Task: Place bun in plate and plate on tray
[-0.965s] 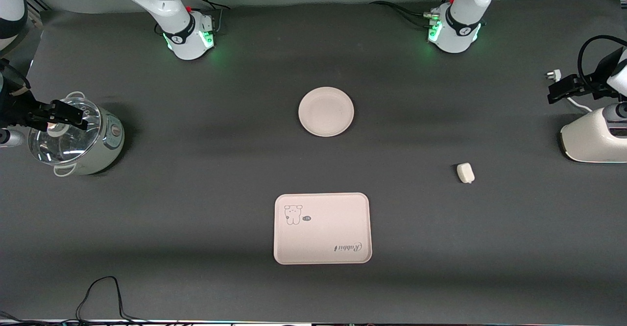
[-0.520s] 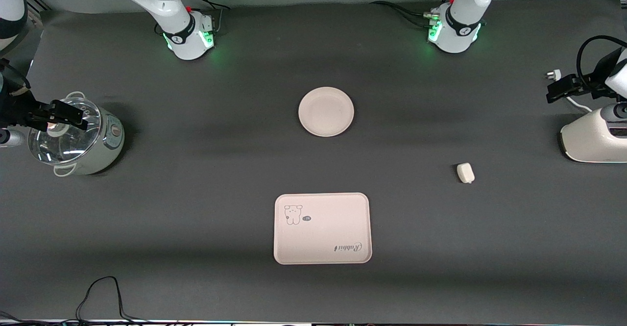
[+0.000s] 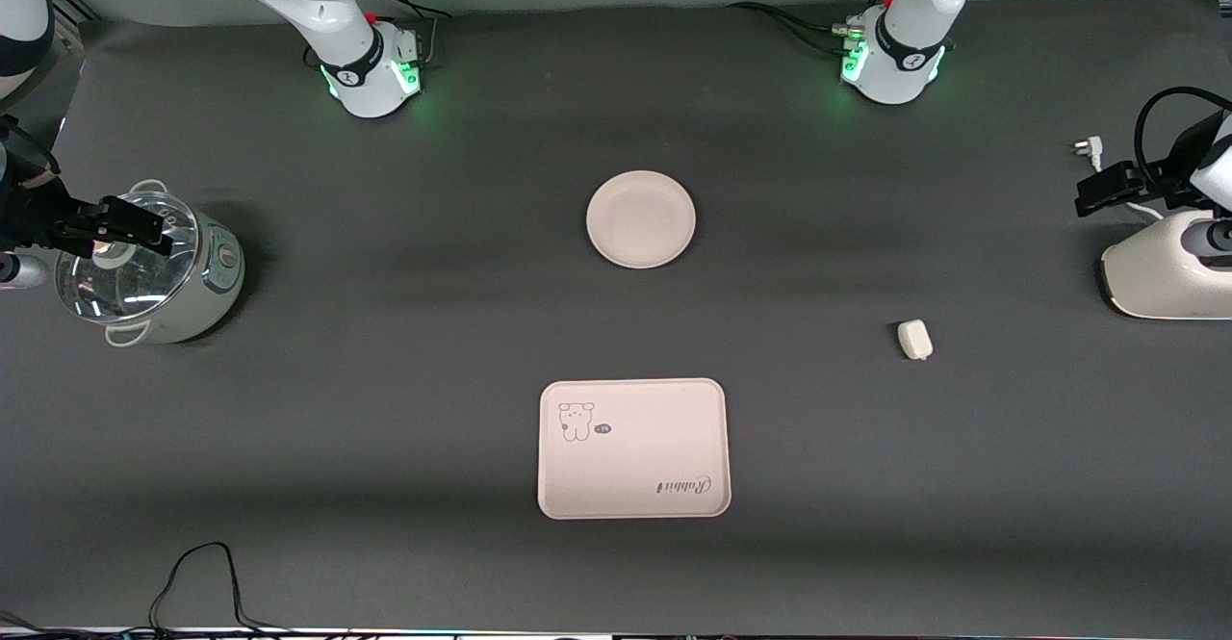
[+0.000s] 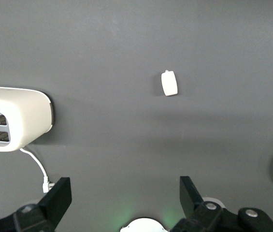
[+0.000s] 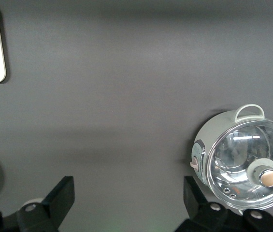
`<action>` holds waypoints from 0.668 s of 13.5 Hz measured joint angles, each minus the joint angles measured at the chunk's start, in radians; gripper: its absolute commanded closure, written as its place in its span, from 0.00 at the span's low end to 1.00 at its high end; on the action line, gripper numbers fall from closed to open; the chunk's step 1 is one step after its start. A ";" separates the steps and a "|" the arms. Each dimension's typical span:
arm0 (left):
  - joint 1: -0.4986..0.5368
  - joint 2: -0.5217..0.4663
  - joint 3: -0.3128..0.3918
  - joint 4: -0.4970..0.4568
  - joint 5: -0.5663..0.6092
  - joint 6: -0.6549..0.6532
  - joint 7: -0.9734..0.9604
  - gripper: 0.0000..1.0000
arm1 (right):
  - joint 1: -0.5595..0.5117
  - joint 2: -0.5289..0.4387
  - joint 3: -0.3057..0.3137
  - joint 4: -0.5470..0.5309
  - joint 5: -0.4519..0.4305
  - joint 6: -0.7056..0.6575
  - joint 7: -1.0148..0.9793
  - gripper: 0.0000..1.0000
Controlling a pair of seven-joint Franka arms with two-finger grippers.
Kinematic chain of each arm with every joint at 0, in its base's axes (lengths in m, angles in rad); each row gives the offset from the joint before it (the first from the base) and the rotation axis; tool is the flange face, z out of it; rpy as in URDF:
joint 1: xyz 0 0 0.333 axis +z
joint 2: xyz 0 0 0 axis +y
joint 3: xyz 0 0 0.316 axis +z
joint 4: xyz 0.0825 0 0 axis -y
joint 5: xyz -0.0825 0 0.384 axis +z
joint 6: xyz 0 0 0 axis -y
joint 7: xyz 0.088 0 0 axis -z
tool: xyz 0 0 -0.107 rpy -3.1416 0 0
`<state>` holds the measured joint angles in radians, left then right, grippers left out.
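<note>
The bun point(image 3: 914, 340) lies on the dark table, toward the left arm's end; it also shows in the left wrist view point(image 4: 169, 83). The round plate point(image 3: 641, 218) sits empty mid-table. The rectangular tray point(image 3: 632, 448) with the rabbit drawing lies nearer the front camera than the plate, also empty. My left gripper point(image 3: 1109, 188) is open and empty, in the air by the toaster, well away from the bun; its jaws are wide apart in the left wrist view point(image 4: 123, 193). My right gripper point(image 3: 117, 222) is open and empty over the cooker's lid point(image 5: 126, 193).
A pale green cooker with a glass lid point(image 3: 144, 269) stands at the right arm's end. A white toaster point(image 3: 1169, 274) with its cord and plug point(image 3: 1086, 147) stands at the left arm's end. A black cable point(image 3: 202, 573) lies at the table's front edge.
My left gripper has shifted a little by the toaster. The right arm, bun, plate and tray have not moved.
</note>
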<state>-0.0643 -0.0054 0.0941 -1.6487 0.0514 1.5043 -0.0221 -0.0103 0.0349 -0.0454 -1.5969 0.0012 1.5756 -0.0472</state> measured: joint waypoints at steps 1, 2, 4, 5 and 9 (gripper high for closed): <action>0.000 0.007 0.000 0.002 0.000 0.000 0.001 0.00 | 0.000 0.000 0.000 0.000 0.000 0.000 0.000 0.00; 0.000 0.016 0.000 0.004 0.000 0.000 0.001 0.00 | 0.000 0.000 0.000 0.000 0.000 0.000 0.000 0.00; 0.000 0.040 0.000 0.007 0.000 0.000 0.001 0.00 | 0.000 0.000 0.000 0.000 0.000 0.000 0.000 0.00; 0.000 0.053 0.000 0.007 0.000 0.001 0.001 0.00 | 0.000 0.000 0.000 0.000 0.000 0.000 0.000 0.00; 0.000 0.093 0.000 -0.035 -0.005 0.056 0.001 0.00 | 0.000 0.001 0.000 0.000 0.000 0.000 0.000 0.00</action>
<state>-0.0643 0.0873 0.0940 -1.6836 0.0465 1.5599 -0.0209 -0.0102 0.0357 -0.0454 -1.5969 0.0012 1.5755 -0.0473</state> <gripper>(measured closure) 0.000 0.000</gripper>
